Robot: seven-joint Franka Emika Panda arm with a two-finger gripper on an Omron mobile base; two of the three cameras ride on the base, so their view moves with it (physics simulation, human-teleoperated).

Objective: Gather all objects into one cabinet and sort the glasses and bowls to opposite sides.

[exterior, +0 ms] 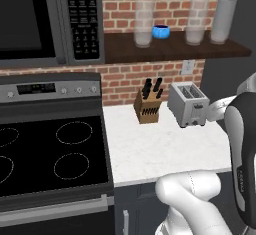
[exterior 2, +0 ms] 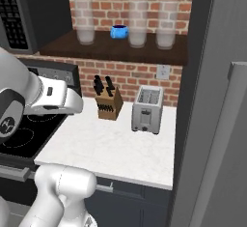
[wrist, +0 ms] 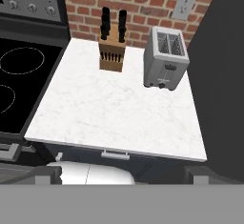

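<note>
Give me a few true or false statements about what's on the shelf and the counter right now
1. The blue bowl sits on the wooden shelf among clear glasses. True.
2. The toaster stands on the stove. False: it stands on the white counter, beside the knife block.
3. The knife block lies tipped over. False: it stands upright.
4. A wall outlet is on the brick wall above the toaster. True.
</note>
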